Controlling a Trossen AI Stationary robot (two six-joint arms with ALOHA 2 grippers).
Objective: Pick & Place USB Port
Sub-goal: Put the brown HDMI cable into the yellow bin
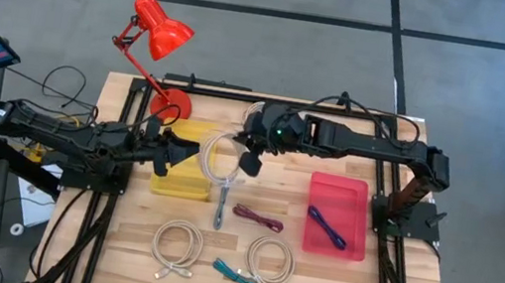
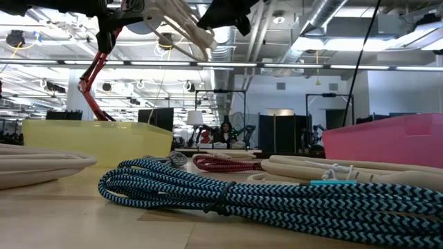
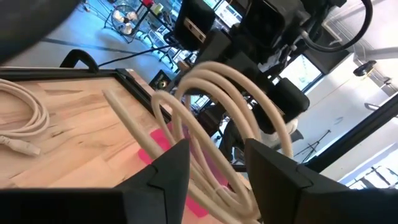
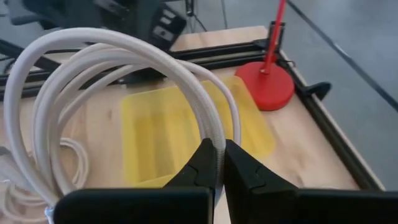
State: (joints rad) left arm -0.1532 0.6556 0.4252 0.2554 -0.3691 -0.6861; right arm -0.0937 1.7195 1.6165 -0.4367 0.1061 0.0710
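Observation:
A coiled white USB cable (image 1: 215, 156) hangs in the air over the right edge of the yellow tray (image 1: 181, 183). Its loose tail (image 1: 222, 207) trails toward the table's near side. My right gripper (image 1: 250, 159) is shut on the coil, which also shows in the right wrist view (image 4: 124, 50) and at the top of the low view (image 2: 183, 24). My left gripper (image 1: 179, 149) is open over the yellow tray on the coil's left. In its wrist view the loops (image 3: 249, 106) run through the gap of the gripper (image 3: 217, 180). My right gripper pinches the coil's bundled strands (image 4: 208, 134) between its two fingers, on the side of the loop toward the table's right. It comes from the table's right, slanting down. The coil is lifted clear above the yellow tray. My left gripper: I cannot tell whether its open fingers touch the loops.
A pink tray (image 1: 357, 192) at the right holds a purple cable (image 1: 327, 228). On the table lie a dark red cable (image 1: 257, 218), three white coils (image 1: 177, 246) (image 1: 271, 261) and a teal cable (image 1: 238, 275). A red desk lamp (image 1: 160, 32) stands at the far left.

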